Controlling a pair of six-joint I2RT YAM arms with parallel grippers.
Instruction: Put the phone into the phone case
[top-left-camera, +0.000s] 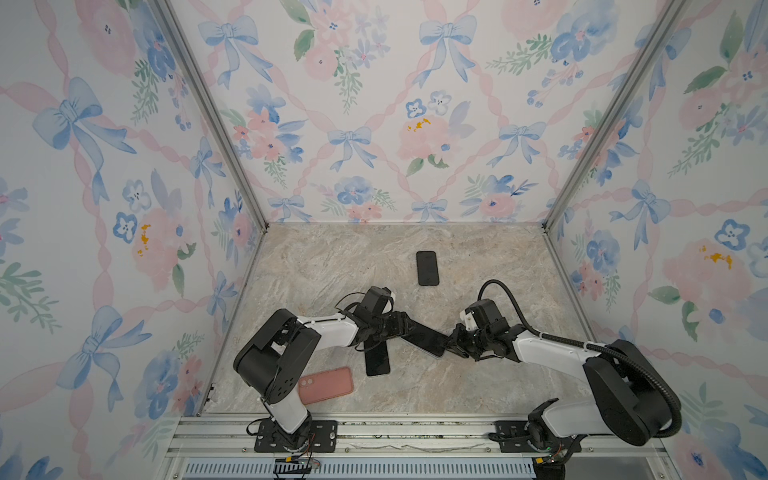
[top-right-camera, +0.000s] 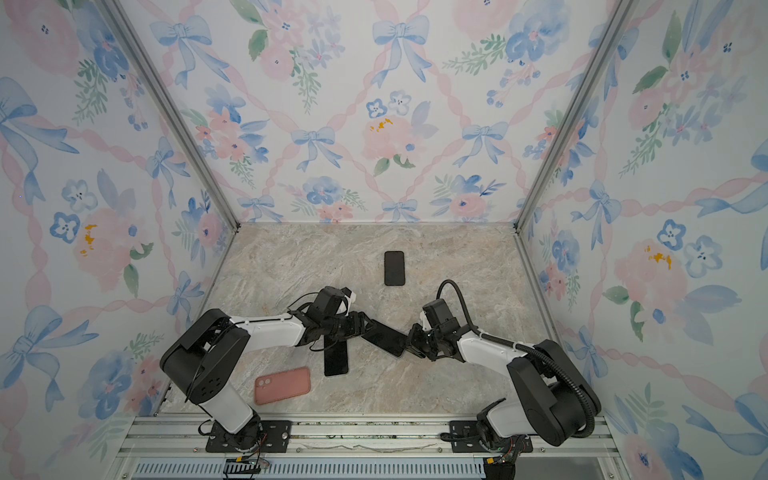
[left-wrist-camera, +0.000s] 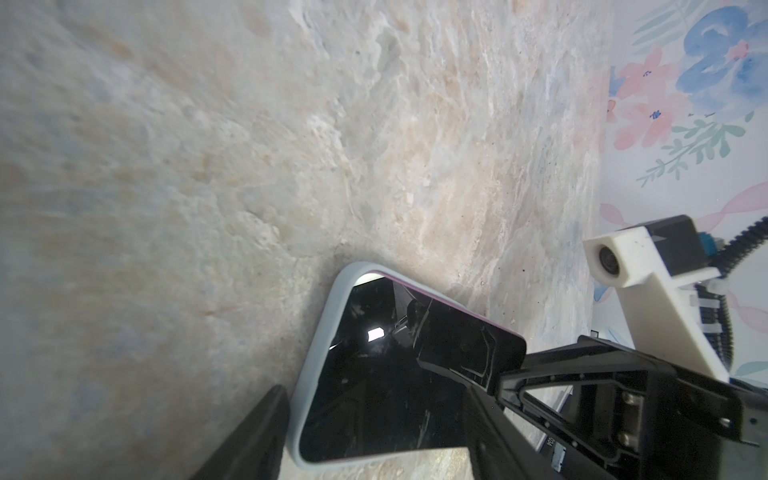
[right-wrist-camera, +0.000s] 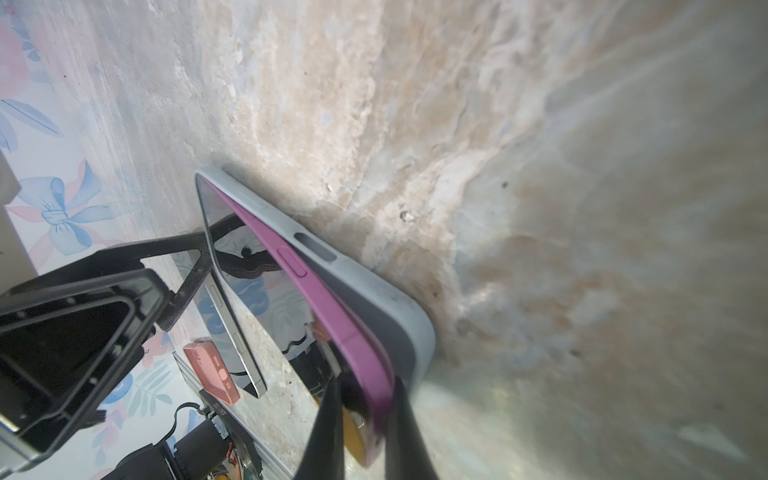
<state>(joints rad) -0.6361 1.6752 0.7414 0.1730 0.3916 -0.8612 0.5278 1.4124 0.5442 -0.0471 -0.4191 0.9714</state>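
At the table's (top-left-camera: 478, 249) middle: phone (right-wrist-camera: 328, 307) half seated in grey case (right-wrist-camera: 374, 291), with its purple edge raised at one end.
Right gripper (right-wrist-camera: 365, 395): pinched narrow on that raised end.
Left gripper (top-left-camera: 409, 328): jaws wide, straddling the case; whether they press it I cannot tell.
Technique: hold the case steady, then press the raised end down squarely so the seated end stays in.

1. The left arm (top-left-camera: 326, 328) is held low and stretched out, with its elbow folded well behind the left gripper (top-left-camera: 404, 326).
2. The left gripper's fingers (left-wrist-camera: 266, 436) are set wide and closed across the width of the phone case (left-wrist-camera: 323, 353).
3. The right arm (top-left-camera: 548, 347) is extended towards the opposing pincer.
4. The right gripper (top-left-camera: 451, 341) is clamped narrowly on the near end of the phone (right-wrist-camera: 349, 332), and the two pincers are held tip facing tip.
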